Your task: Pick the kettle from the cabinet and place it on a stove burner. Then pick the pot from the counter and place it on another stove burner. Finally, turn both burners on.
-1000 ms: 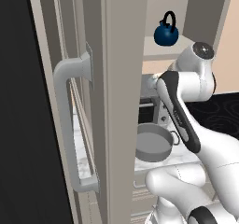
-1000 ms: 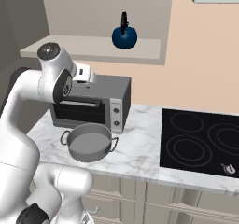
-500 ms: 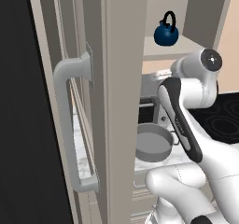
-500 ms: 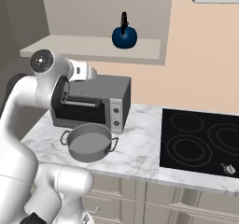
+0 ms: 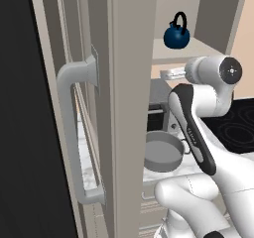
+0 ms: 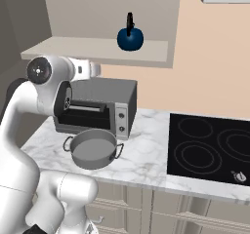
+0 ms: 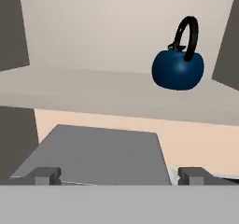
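Step one, reaching for the kettle (image 7: 178, 69) on the cabinet (image 7: 93, 90) shelf. The gripper (image 7: 119, 174), spread and empty, must rise and advance toward its handle.

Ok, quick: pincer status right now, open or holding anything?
Pincer: open and empty, fingertips wide apart, aimed toward the kettle on the cabinet shelf.

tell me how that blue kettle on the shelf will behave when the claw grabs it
The kettle looks rigid, so it should not flex. Its body is round and smooth, so pads would likely slip there; the arched black handle seems the safer hold. Held by that handle, it may swing.
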